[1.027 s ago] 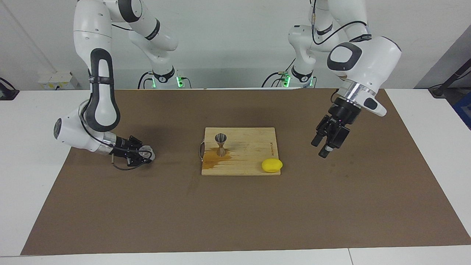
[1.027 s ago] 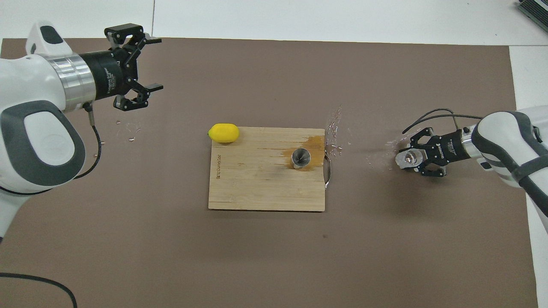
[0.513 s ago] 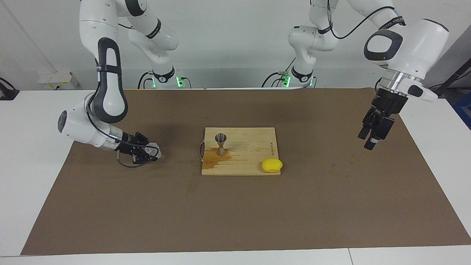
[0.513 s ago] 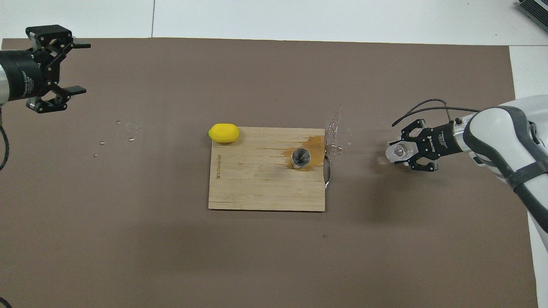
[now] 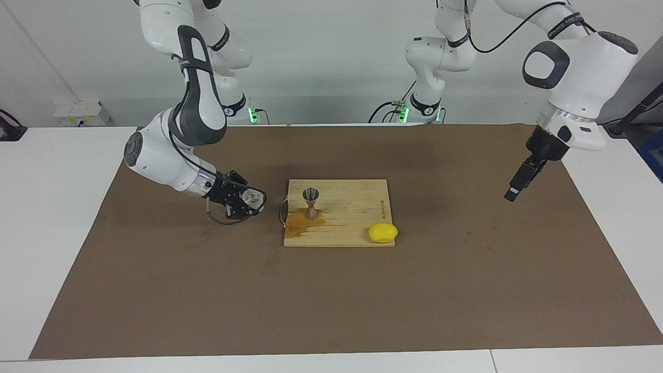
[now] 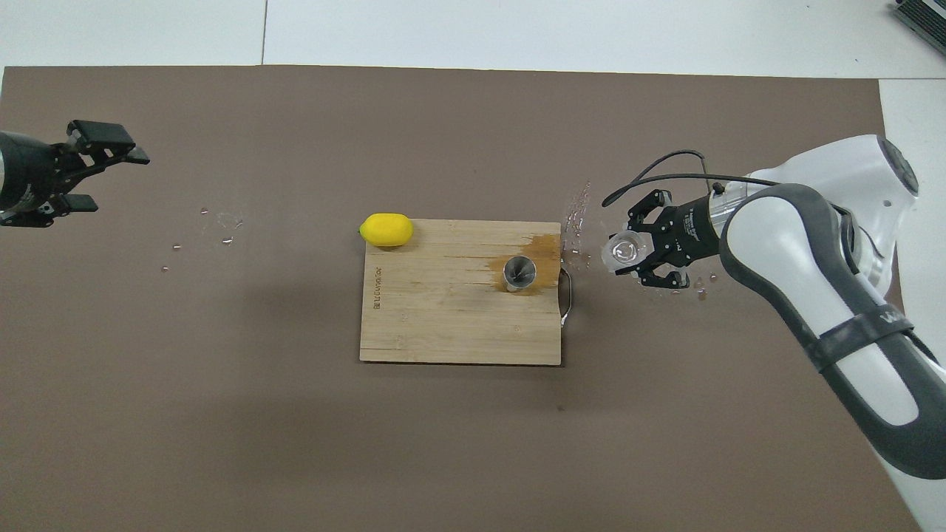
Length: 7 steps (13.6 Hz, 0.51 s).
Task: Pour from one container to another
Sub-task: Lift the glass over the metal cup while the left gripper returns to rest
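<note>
Cup (image 5: 252,197) is in my right gripper (image 5: 243,199), up in the air over the mat (image 5: 331,300), just beside the board's (image 5: 352,207) metal handle (image 5: 283,210) at the right arm's end. Cup sits about upright, mouth up. Can't tell how much liquid is in it.

Jigger (image 5: 311,203) stands upright on the board, near the handle edge, well apart from the cup. Wet amber stain (image 5: 303,223) around its base. Droplets on the mat (image 6: 576,214) next to the board.

Risks, my read:
- Cup is still about upright and not yet over the jigger. Too much roll now and it pours onto the mat or the handle, not into the cone.
- Jigger mouth is small and it stands on a narrow base on a wet patch. A nudge from my fingers or the cup rim could topple it.
- Pour too fast and it overshoots the cone, more spill on the board.
- Glass is smooth and maybe wet. It could slip in the grip as I rotate.

Right gripper: clamped on the cup, fingers on either side of its wall. Touching nothing else.

Left gripper (image 5: 518,184): empty, spread wide, waiting in the air over the mat's edge at the left arm's end.

Lemon (image 5: 383,232) at the board corner toward the left arm, clear of the pour path.
</note>
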{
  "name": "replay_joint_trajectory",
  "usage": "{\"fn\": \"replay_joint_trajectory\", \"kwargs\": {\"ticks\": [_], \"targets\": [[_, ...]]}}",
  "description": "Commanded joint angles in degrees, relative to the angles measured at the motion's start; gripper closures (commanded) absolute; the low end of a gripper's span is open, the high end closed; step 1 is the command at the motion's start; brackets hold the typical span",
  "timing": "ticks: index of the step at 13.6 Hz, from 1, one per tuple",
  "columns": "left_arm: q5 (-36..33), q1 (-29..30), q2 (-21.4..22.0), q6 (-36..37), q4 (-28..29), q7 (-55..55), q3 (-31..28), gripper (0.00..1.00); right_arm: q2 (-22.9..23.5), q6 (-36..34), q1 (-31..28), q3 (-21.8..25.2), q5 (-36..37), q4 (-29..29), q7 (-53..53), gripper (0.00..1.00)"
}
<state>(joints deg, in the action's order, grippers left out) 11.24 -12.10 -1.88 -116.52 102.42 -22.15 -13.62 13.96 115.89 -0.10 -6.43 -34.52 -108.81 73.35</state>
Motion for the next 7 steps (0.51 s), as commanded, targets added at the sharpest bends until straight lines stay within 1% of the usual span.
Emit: {"fn": "replay_joint_trajectory", "kwargs": {"ticks": [1,3,5,7], "targets": [[-4.3,9.2,2.4,6.6,1.2,13.4,9.5,0.0,0.1,2.2,3.6,0.3,2.7,1.4,5.8,1.0],[-7.6,12.5,3.4,9.7,1.2,16.0,14.7,0.0,0.2,3.1,5.9,0.3,5.1,2.2,8.9,1.0],[-8.9,14.9,4.2,13.8,0.3,17.2,18.2,0.0,0.3,4.3,7.2,0.2,6.2,3.1,11.6,1.0],[-9.9,14.3,4.0,22.2,-4.5,18.6,18.5,0.0,0.2,4.5,8.8,0.3,6.8,3.4,13.2,1.0]]}}
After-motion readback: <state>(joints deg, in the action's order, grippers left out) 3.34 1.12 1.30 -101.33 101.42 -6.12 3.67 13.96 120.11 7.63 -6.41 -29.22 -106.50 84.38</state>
